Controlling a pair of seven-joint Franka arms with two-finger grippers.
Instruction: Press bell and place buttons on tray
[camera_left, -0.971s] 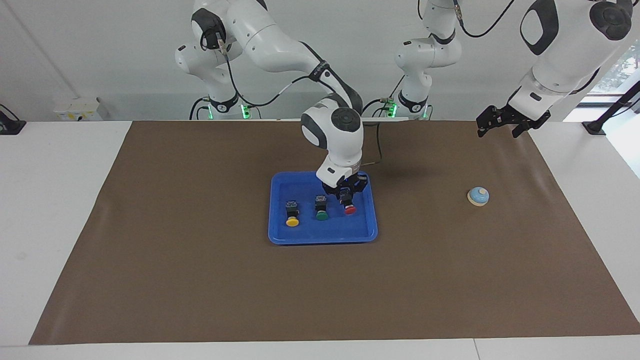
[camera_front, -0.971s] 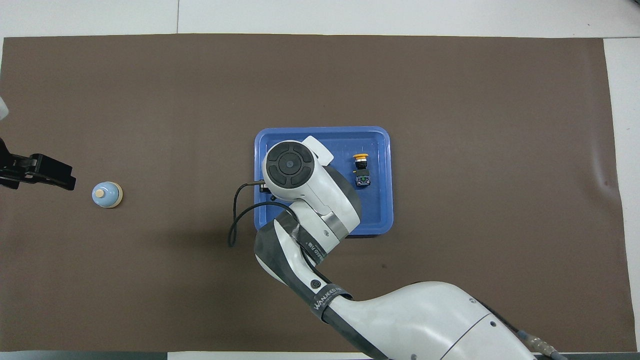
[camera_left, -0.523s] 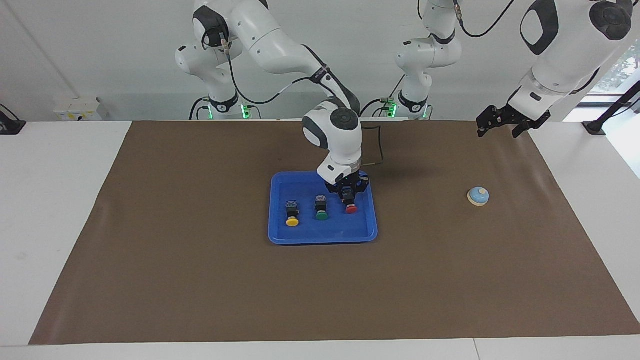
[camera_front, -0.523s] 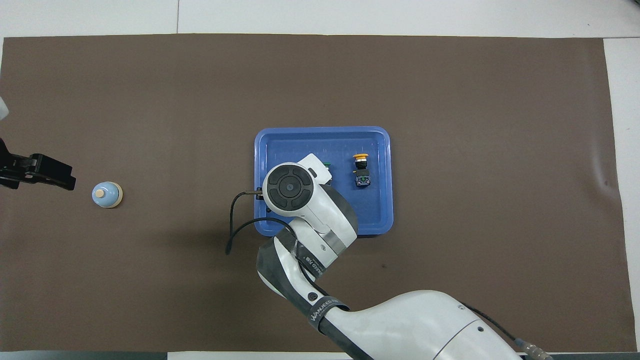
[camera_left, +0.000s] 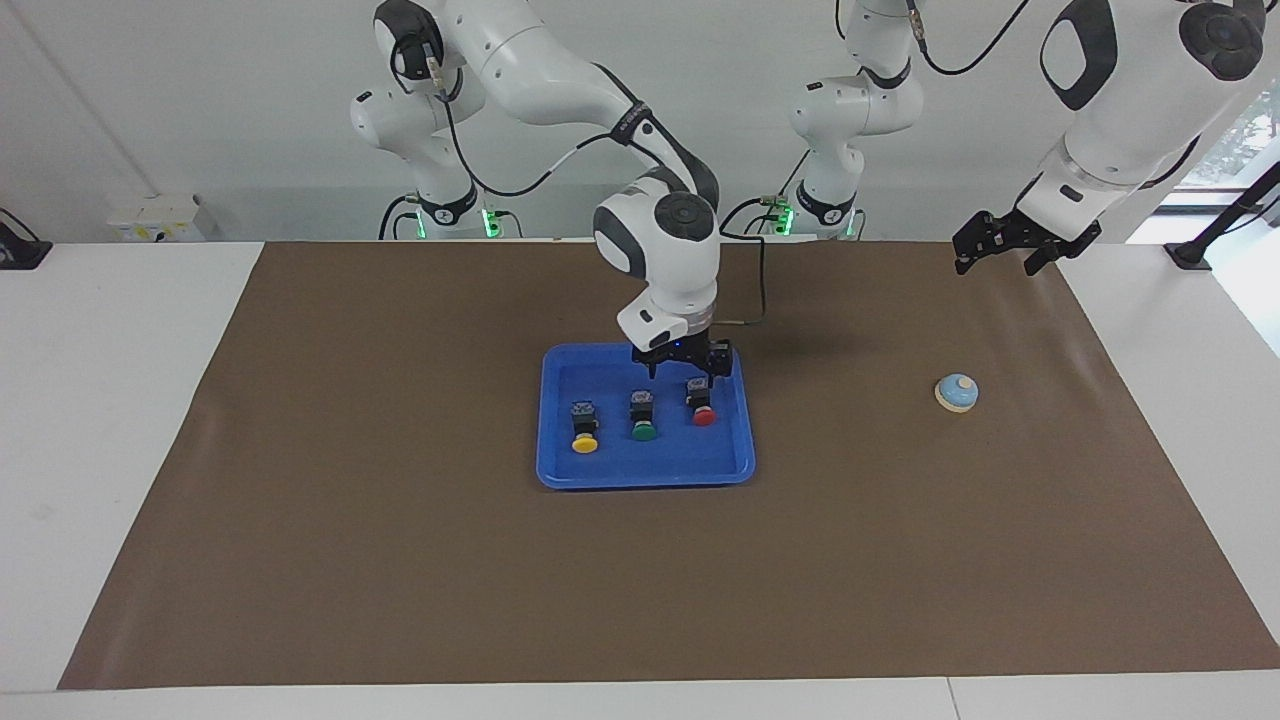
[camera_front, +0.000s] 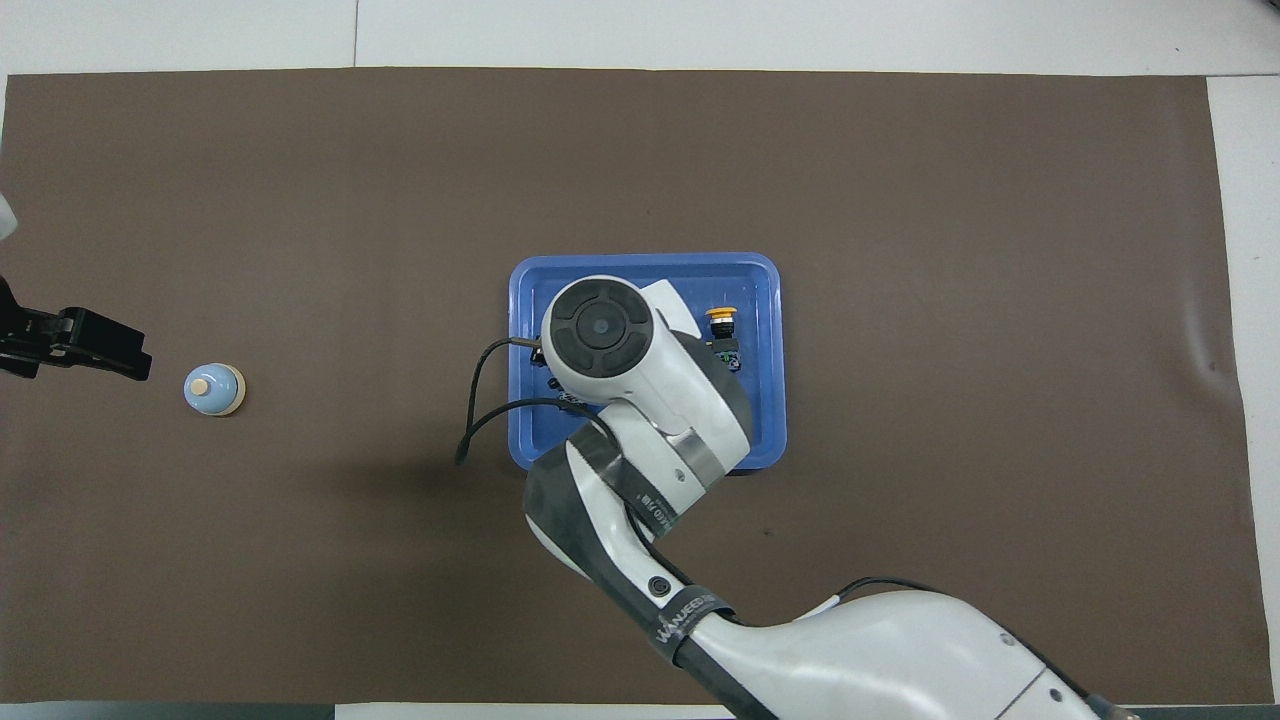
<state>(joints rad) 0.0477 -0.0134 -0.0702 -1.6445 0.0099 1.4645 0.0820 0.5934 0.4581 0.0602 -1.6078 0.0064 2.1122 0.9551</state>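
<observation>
Right tool (camera_left: 684, 368): fingers spread, holding nothing, over the tray (camera_left: 560, 470).
Buttons: red (camera_left: 703, 415), green (camera_left: 643, 431), yellow (camera_left: 585, 443), all in the tray.
Left tool (camera_left: 1005, 245): looks spread, waiting above the bell's end.
Bell (camera_left: 956, 392): at 3 o'clock from the tray.
Danger: right tool may bump the red button.

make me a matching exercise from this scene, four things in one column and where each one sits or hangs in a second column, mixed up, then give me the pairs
Things:
1. red button
2. yellow button
3. bell
4. right gripper

Places or states:
A. on the brown mat, off the tray, toward the left arm's end of the table
B. open, just above the tray
C. on the tray, at the right arm's end of the row
D. on the tray, at the left arm's end of the row

Pairs: 1-D, 2-C, 3-A, 4-B
</observation>
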